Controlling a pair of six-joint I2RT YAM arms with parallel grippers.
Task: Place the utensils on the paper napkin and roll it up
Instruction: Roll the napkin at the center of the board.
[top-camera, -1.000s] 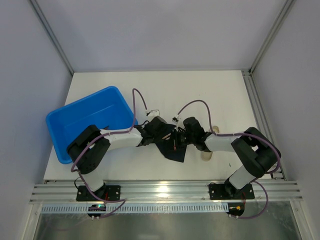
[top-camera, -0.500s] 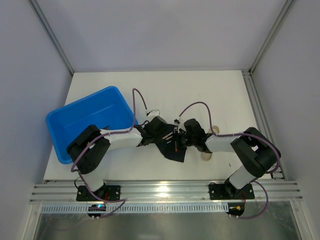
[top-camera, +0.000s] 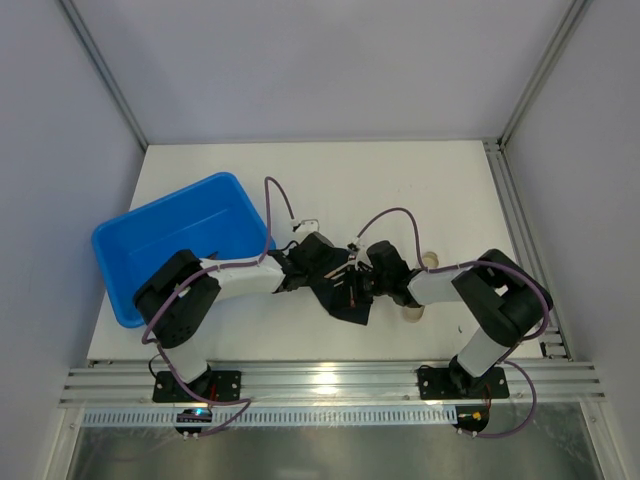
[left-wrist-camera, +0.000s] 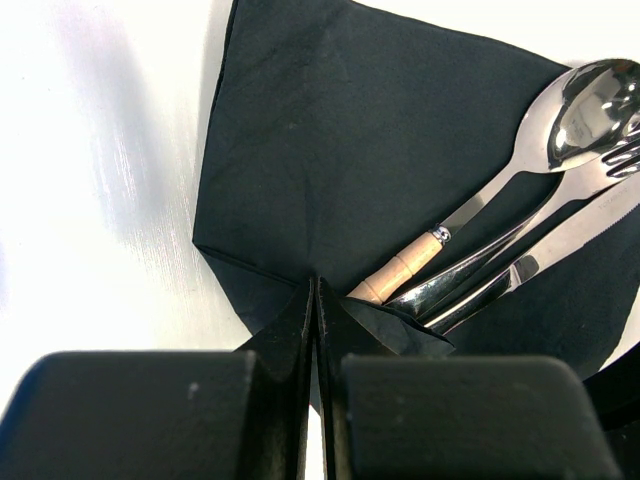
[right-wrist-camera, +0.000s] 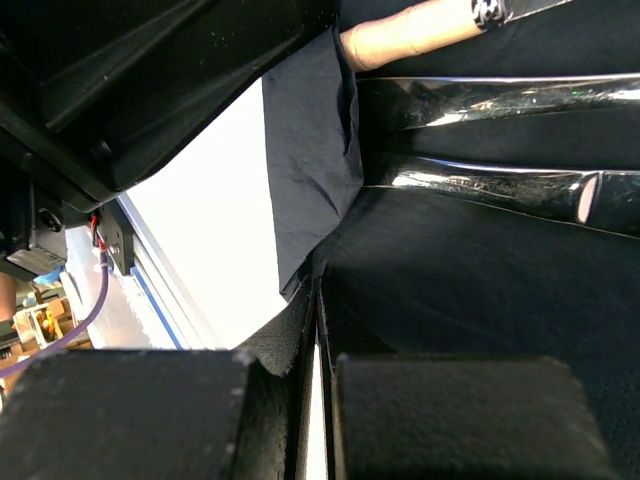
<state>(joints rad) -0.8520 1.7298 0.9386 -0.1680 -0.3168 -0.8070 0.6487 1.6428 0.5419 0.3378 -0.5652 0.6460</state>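
Note:
The black paper napkin (top-camera: 352, 306) lies flat at the table's middle front, with both grippers meeting over its left, near edge. The utensils lie side by side on the paper napkin (left-wrist-camera: 330, 150): a spoon (left-wrist-camera: 590, 100) with a wooden handle (left-wrist-camera: 400, 270), a fork and a knife. A napkin flap (right-wrist-camera: 310, 150) is folded up over the handle ends (right-wrist-camera: 480, 180). My left gripper (left-wrist-camera: 316, 288) is shut with its tips pinching the napkin's edge beside that flap. My right gripper (right-wrist-camera: 316, 288) is shut on the same edge from the other side.
A blue tub (top-camera: 160, 245) sits at the left, close to the left arm. A beige cylinder (top-camera: 413, 311) lies under the right forearm, and another beige piece (top-camera: 432, 259) shows just behind it. A metal rail (top-camera: 320, 380) runs along the near table edge.
The right gripper has moved slightly down, closer to the table. The left arm and the napkin have hardly moved.

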